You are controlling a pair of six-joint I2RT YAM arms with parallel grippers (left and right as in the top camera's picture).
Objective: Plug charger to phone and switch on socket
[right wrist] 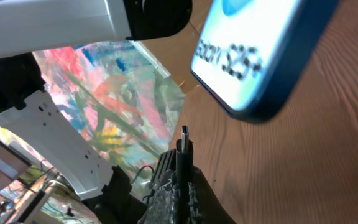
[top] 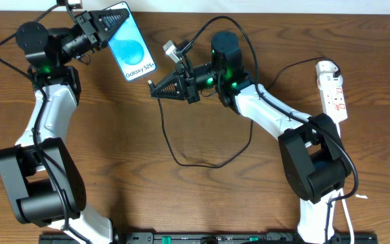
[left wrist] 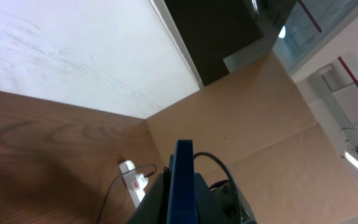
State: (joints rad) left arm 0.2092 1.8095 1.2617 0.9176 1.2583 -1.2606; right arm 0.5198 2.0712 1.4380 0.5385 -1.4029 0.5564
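The left gripper (top: 114, 20) jaws pinch the phone (top: 133, 51) by one end, so its other end faces the plug. The right gripper (top: 156, 88) jaws squeeze the charger (right wrist: 184, 142) behind its tip, aimed at the phone, near but not touching. The socket (top: 333, 91) waits on the surface (top: 215, 203), far right.

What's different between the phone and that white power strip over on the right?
The phone is clamped in the jaws of the left gripper above the table, left of centre near the back. The power strip lies flat at the right edge, with nothing gripping it. The phone shows a bright blue-and-white screen, while the power strip is plain white with red-marked switches. Both are slim, elongated rectangles of similar length.
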